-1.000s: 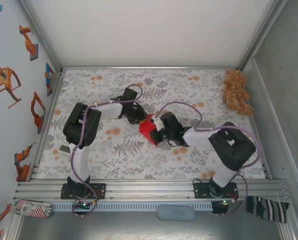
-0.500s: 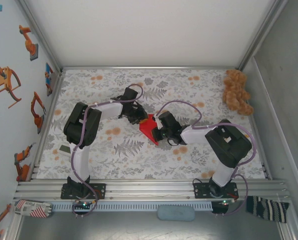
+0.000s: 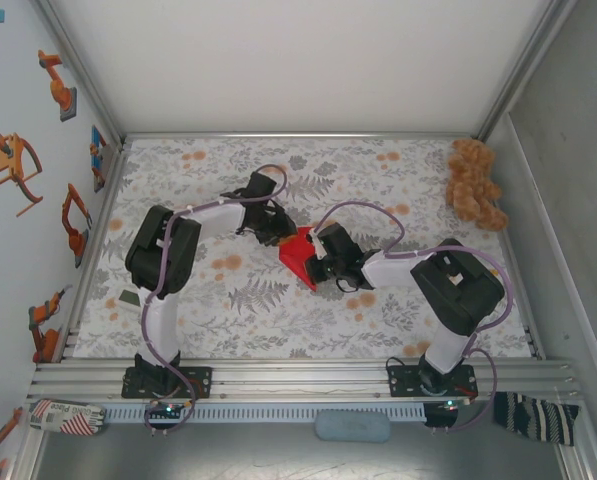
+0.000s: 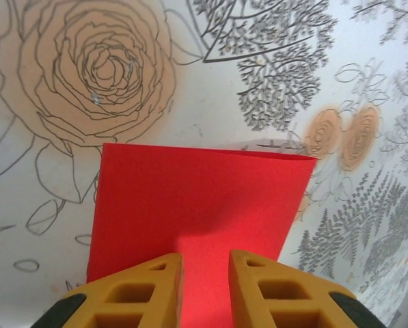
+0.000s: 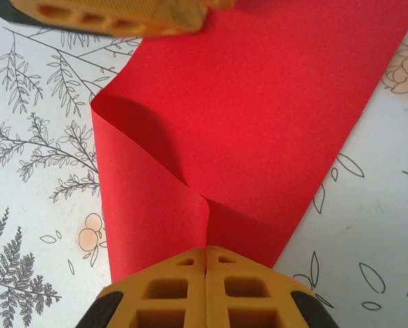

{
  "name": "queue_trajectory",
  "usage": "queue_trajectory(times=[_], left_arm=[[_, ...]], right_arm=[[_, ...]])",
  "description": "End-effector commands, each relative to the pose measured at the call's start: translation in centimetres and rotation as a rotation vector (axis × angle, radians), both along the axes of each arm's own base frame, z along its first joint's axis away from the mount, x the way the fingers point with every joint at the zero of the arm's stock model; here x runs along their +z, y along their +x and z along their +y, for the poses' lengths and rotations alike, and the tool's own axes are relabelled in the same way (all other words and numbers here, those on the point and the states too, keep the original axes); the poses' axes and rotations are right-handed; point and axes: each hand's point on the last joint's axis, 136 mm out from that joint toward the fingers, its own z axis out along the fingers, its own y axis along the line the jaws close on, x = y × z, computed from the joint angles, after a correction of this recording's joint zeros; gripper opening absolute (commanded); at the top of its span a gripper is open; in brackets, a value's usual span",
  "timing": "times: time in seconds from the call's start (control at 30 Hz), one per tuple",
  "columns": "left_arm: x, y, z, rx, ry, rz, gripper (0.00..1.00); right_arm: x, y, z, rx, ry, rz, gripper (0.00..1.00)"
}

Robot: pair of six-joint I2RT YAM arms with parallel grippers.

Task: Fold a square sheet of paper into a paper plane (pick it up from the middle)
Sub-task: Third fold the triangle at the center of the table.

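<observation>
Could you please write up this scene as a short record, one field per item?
Sheet: red paper sheet, one side curled over, fold not pressed flat
Right end effector: shut, pinching the sheet where the fold starts
Left end effector: fingers slightly apart, over the sheet's opposite end
Other: teddy bear, far right corner of the floral table

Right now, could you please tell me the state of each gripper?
Left gripper: slightly open, with the red paper sheet showing through the gap, not pinched.
Right gripper: closed, pinching a raised fold of the red paper sheet.
</observation>
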Motion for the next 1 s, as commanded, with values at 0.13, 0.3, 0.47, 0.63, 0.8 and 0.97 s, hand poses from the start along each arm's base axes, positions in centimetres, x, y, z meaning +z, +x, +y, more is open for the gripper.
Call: queue_trajectory(times=[0.13,0.3,0.47,0.63,0.8,0.97], left_arm=[[2.3,-0.4,-0.6,-0.040,-0.020,-0.047,0.25],[0.6,-1.3,-1.2,-0.062,-0.009,0.002,0.24],[-0.8,-1.5,-0.7,-0.070,0.039,0.033,0.22],[-1.6,-1.8,-0.3,-0.072,0.068,0.056,0.21],[-2.0,-1.9,-0.2,-0.076,0.082,0.066,0.21],[-2.2,-2.0,-0.1,-0.078,0.085,0.070,0.21]], right_arm=[[0.4,0.5,0.2,-0.019,0.014,0.009,0.00],[0.5,0.5,0.2,-0.017,0.017,0.008,0.00],[0.9,0.6,0.3,-0.013,0.023,0.002,0.00],[1.0,0.7,0.3,-0.020,0.029,0.005,0.00],[1.2,0.8,0.4,-0.018,0.042,0.000,0.00],[1.4,0.9,0.7,-0.012,0.056,-0.003,0.00]])
